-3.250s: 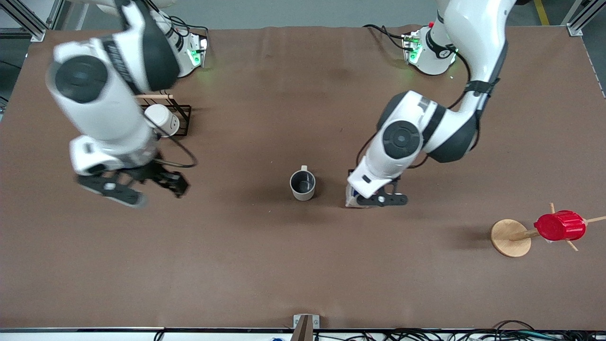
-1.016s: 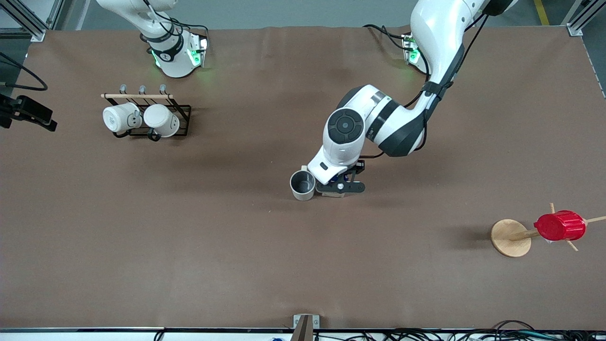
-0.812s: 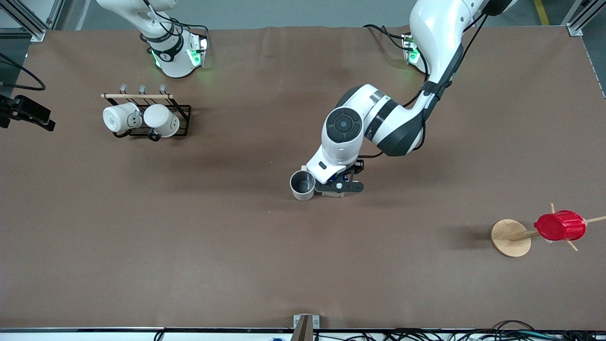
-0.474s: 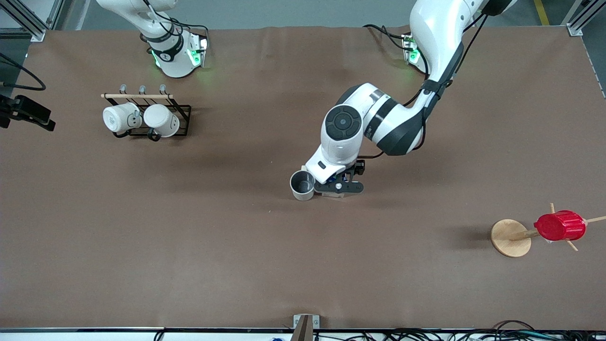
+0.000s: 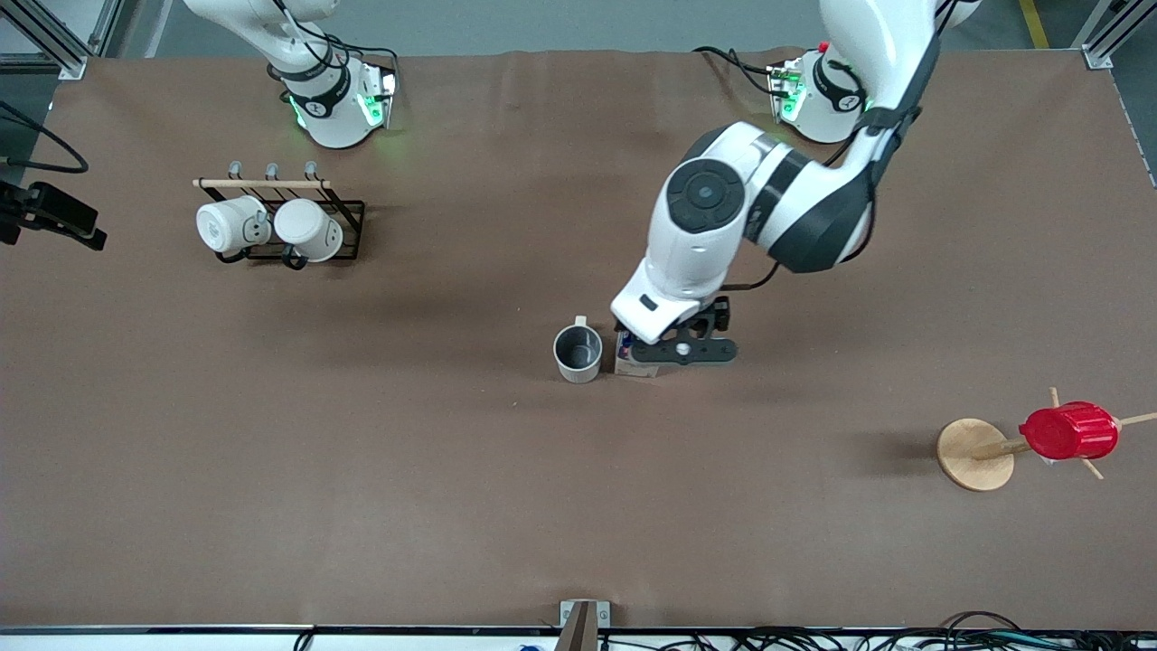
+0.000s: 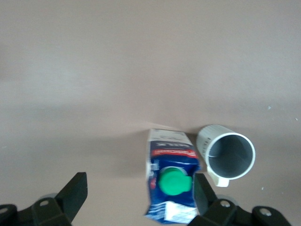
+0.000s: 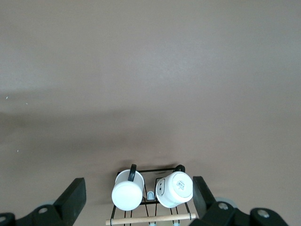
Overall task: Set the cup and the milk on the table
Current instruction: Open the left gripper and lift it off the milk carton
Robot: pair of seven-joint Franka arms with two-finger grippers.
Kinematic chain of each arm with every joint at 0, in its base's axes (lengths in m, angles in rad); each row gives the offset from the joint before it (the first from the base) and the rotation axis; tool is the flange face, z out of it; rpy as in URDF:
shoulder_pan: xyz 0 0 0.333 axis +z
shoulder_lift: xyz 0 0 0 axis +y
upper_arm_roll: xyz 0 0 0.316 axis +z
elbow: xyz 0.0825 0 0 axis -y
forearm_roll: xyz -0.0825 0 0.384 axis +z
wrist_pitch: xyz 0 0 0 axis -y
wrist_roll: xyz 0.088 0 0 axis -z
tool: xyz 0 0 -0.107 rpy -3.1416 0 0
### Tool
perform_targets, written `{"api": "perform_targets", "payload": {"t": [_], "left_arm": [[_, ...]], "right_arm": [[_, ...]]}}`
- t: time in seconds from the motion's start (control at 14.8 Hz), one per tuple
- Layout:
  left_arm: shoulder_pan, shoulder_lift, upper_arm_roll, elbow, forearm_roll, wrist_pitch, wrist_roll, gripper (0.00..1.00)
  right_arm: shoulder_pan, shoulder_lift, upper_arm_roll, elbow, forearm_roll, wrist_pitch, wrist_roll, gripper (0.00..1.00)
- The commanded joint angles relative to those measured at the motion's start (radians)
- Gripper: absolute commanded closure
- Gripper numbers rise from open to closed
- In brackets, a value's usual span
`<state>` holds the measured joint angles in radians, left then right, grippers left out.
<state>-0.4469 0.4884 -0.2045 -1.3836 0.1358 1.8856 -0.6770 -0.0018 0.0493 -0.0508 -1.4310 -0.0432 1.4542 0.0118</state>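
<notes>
Two task items stand upright, just beside each other mid-table: grey-beige mug (image 5: 578, 353) and blue-white milk carton (image 5: 631, 360), released since earlier. Left gripper (image 5: 684, 350), jaws apart, has risen above the carton; right gripper (image 7: 141, 207), jaws apart, waits over the black wire rack (image 7: 153, 192). Brown tabletop (image 5: 452, 470) lies bare around them.

I count four cups on my feed — one grey-beige cup (image 5: 578, 353), two white mugs (image 5: 271, 228) on one black rack (image 5: 348, 217), one red cup (image 5: 1069, 430) on one wooden stand (image 5: 974, 455). One milk (image 6: 171, 187) carton — that's it. One table (image 5: 452, 479), two arms.
</notes>
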Motion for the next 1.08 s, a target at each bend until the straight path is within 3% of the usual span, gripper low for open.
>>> {"api": "perform_targets", "payload": {"t": [0.0, 0.54, 0.88, 1.02], "left_arm": [[0.065, -0.092, -0.006, -0.066, 0.014, -0.020, 0.005, 0.00], [0.229, -0.316, -0.007, -0.244, -0.044, -0.023, 0.167, 0.00], [0.306, -0.364, -0.007, -0.272, -0.058, -0.054, 0.253, 0.00], [0.336, -0.381, -0.007, -0.287, -0.059, -0.062, 0.290, 0.00]], "right_arm": [[-0.003, -0.037, -0.003, -0.040, 0.020, 0.009, -0.010, 0.00], [-0.003, -0.037, -0.003, -0.040, 0.020, 0.008, -0.010, 0.00], [-0.001, -0.037, -0.003, -0.040, 0.023, 0.014, -0.019, 0.00], [-0.001, -0.037, -0.003, -0.040, 0.066, 0.015, -0.026, 0.00]]}}
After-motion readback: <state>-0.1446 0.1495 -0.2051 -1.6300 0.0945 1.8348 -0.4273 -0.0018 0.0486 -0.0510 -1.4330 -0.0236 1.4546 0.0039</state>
